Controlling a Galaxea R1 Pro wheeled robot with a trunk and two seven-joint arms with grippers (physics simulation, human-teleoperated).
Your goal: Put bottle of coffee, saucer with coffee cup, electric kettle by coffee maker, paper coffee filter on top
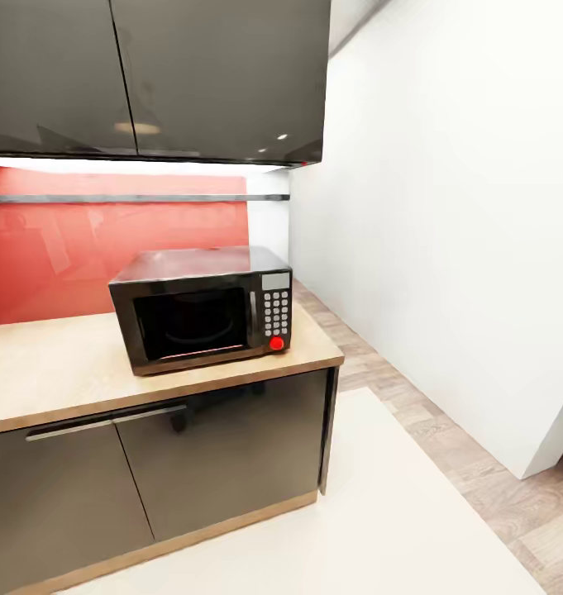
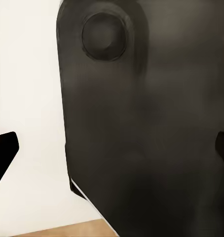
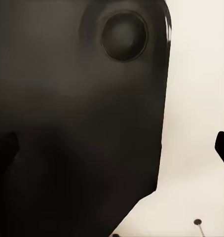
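The left claw [image 2: 112, 148] shows as two black fingertips at opposite edges of the left wrist view, standing wide apart with nothing between them; beyond them is a large dark rounded panel [image 2: 141, 128] with a round boss, against pale floor. The right claw [image 3: 117, 148] is likewise spread and holds nothing, its dark fingertips at the edges of the right wrist view, facing a similar dark panel [image 3: 77, 108].

In the head view, the light wood-grain counter [image 1: 58, 364] runs over dark grey cabinets [image 1: 223, 446]. A black microwave [image 1: 202, 307] with a keypad and red button stands near the counter's right end. Behind it is a red backsplash [image 1: 83, 248], with glossy dark wall cabinets [image 1: 157, 74] above. To the right is a white wall [image 1: 446, 231] over wood-look floor [image 1: 479, 487].
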